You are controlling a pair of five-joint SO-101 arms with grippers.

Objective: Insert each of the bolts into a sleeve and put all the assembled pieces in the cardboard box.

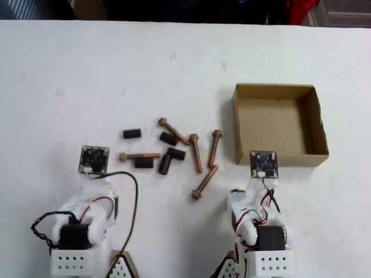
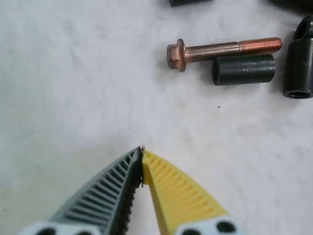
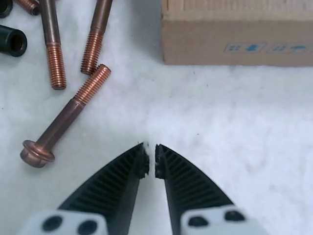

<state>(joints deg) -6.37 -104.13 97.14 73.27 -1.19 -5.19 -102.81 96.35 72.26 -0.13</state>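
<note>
The left claw (image 2: 142,152) is closed, empty, near a bolt (image 2: 222,49) and sleeve (image 2: 243,69); the right claw (image 3: 151,157), likewise, faces the cardboard box (image 3: 205,39), open-topped in the high view

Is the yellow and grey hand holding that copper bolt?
No, the yellow and grey left hand is shut on nothing; the copper-coloured metal bolt lies apart from it on the white table.

- Five copper-coloured bolts (image 1: 174,131) (image 1: 139,156) (image 1: 195,152) (image 1: 214,148) (image 1: 205,182), each lying loose
- Five short black sleeves (image 1: 132,134) (image 1: 169,138) (image 1: 176,153) (image 1: 165,164) (image 1: 144,163), scattered among the bolts
- One open cardboard box (image 1: 240,124)
- Two robot arms (image 1: 81,226) (image 1: 258,229)
</note>
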